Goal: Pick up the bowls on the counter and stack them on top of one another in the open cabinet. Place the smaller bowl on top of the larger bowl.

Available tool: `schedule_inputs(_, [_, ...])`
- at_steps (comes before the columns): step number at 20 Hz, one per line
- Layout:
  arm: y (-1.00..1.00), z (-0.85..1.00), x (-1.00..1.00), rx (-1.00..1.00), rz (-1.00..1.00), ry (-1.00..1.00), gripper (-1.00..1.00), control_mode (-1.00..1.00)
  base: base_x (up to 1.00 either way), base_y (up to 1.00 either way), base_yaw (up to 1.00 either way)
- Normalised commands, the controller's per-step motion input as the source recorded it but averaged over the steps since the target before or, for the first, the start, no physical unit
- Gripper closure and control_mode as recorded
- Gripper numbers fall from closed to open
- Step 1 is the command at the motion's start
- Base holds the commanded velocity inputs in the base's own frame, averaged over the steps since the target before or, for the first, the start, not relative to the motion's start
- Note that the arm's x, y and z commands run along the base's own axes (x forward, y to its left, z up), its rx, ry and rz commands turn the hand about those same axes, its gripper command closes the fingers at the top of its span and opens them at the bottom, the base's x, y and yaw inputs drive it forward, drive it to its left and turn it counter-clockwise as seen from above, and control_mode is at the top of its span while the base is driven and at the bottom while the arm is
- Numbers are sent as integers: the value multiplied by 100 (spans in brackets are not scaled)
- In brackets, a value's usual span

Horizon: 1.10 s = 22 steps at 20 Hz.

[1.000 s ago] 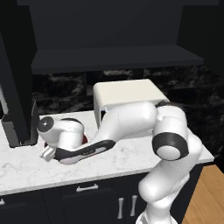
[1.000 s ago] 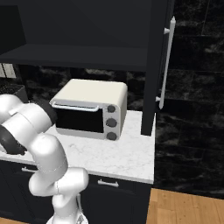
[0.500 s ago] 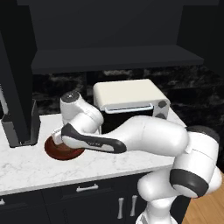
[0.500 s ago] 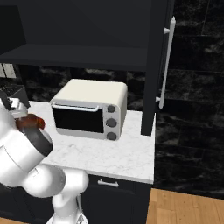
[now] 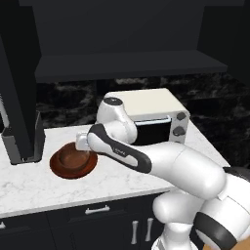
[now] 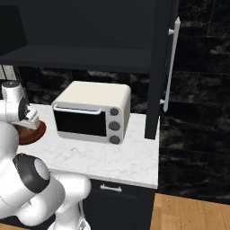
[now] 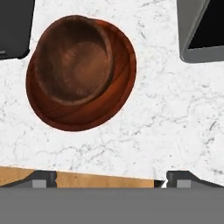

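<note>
Gripper point(image 7: 106, 177) open wide, nothing between the tips, hanging over the counter point(image 7: 166, 122) w/ both bowls just ahead of it in the hand view. Small bowl point(image 7: 73, 61) sits inside the big bowl point(image 7: 85, 111), pushed off-centre toward 1 side of the rim, so the 2 are nested already but on the counter, not in the cabinet point(image 5: 127, 63).

From the left base view the hand point(image 5: 85, 143) is right at the big bowl's edge, on the toaster oven point(image 5: 149, 114) side; can't tell if it's touching. Dark upright appliance point(image 5: 22, 141) stands just on the bowls' far side from the oven. Cabinet shelf runs above the oven, well above the bowls.

Risks, my read: tips are short of the bowls, so closing here grabs air. Grab the small bowl alone and the big 1 stays down, which means 2 trips. Pinch the big rim w/ the small 1 riding off-centre and the load may tip on the lift; glossy wood looks slippery. Oven is just beside the bowls, so a wide swing of the elbow could clip it. Shelf lip could catch the big bowl if it goes in tilted.
</note>
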Motion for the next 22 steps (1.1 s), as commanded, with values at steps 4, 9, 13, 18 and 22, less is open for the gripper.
schedule_inputs(4, [-33,-1,5,0,-31,7,-100,-100,0,0,0])
schedule_inputs(9, [-27,0,14,7,-9,6,-100,-100,0,0,0])
schedule_inputs(13, [-22,-20,4,20,0,4,-100,-100,0,0,0])
schedule_inputs(18, [-2,-38,17,12,0,0,-100,-100,0,0,0])
schedule_inputs(22, [0,-35,29,3,0,0,-100,-100,0,0,0])
